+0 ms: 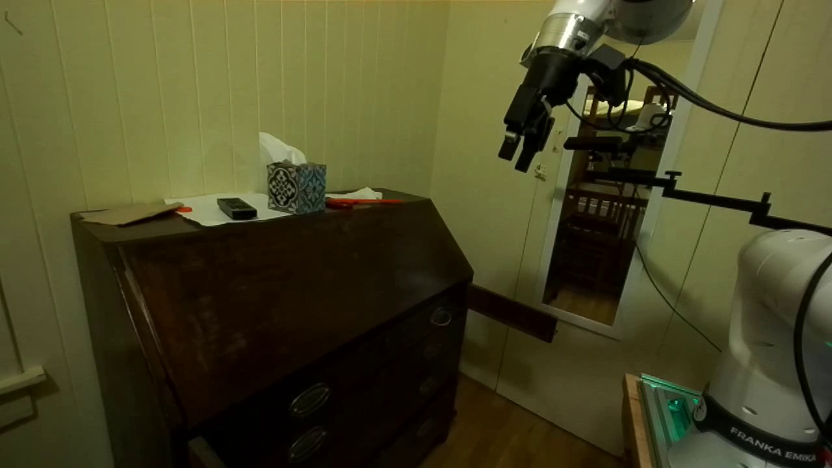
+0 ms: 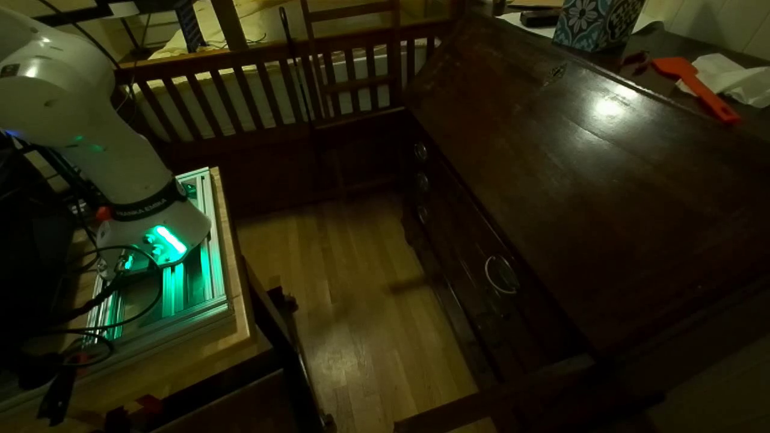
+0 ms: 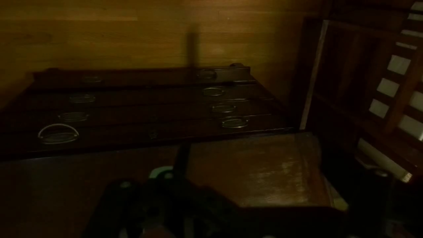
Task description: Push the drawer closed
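Closest to the lens in an exterior view stands a dark brown wooden slant-front desk (image 2: 559,156), its broad lid (image 1: 292,286) sloping above wide drawer fronts (image 3: 148,112) with oval metal handles (image 3: 234,122). Across from it, a white jointed robot arm (image 2: 114,144), lettered FRANKA EMIKA, rises from a wood-topped stand (image 2: 236,282). Past the desk's end is a tall, narrow mirror (image 1: 588,286) in a white frame. A long, narrow, reddish-brown wooden drawer (image 1: 511,312) sticks well out from the desk's front corner, just below the sloping lid; it shows side-on as a flat board, and whether it is hollow cannot be told. Much higher up hangs the black two-fingered gripper (image 1: 517,159), tipped downward, its fingers (image 1: 534,147) standing apart, well away from the drawer. On the desktop a thin white paper sheet (image 1: 201,209) lies beside a flat brown paper piece (image 1: 130,214). A cube-like tissue box (image 1: 298,188), patterned in blue, black and white, stands upright near them, white tissue (image 1: 281,149) poking from its top. Smallest are an orange-red flat-headed tool (image 2: 701,90), lying beside crumpled white paper (image 2: 731,81), and a black oblong remote (image 1: 237,208), which rests on the white sheet.
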Action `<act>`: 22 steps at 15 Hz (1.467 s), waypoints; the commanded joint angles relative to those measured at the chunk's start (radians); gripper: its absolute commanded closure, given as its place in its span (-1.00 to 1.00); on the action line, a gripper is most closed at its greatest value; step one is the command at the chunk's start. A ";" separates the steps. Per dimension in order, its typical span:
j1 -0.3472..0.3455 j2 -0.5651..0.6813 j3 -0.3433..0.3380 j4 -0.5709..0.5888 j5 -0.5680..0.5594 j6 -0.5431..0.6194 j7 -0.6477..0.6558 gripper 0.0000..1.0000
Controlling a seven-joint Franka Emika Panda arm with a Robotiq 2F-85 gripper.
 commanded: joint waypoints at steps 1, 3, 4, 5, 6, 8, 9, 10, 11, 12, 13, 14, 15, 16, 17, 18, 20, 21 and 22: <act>-0.012 0.002 0.008 0.003 0.007 -0.003 -0.006 -1.00; 0.019 0.058 0.002 0.019 0.032 0.019 -0.050 -1.00; 0.039 0.088 0.001 0.019 0.053 0.038 -0.077 -1.00; 0.072 0.129 -0.002 0.016 0.091 0.079 -0.117 -1.00; 0.099 0.169 -0.003 0.015 0.133 0.119 -0.151 -1.00; 0.131 0.261 0.010 0.022 0.215 0.197 -0.153 -1.00; 0.146 0.318 0.017 0.037 0.243 0.219 -0.159 -1.00; 0.152 0.368 0.026 0.049 0.261 0.238 -0.155 -1.00; 0.154 0.417 0.033 0.060 0.275 0.256 -0.147 -1.00; 0.156 0.460 0.038 0.068 0.297 0.268 -0.139 -1.00; 0.155 0.500 0.044 0.078 0.317 0.275 -0.135 -1.00; 0.153 0.540 0.051 0.089 0.338 0.283 -0.134 -1.00; 0.153 0.577 0.058 0.103 0.356 0.281 -0.144 -1.00; 0.156 0.613 0.064 0.137 0.344 0.220 -0.193 -1.00; 0.134 0.537 0.073 0.065 0.317 0.269 -0.152 -1.00; 0.132 0.563 0.079 0.075 0.317 0.270 -0.157 -1.00; 0.130 0.569 0.081 0.075 0.317 0.273 -0.156 -1.00; 0.129 0.563 0.080 0.075 0.317 0.273 -0.156 -1.00; 0.127 0.558 0.080 0.075 0.317 0.273 -0.156 -1.00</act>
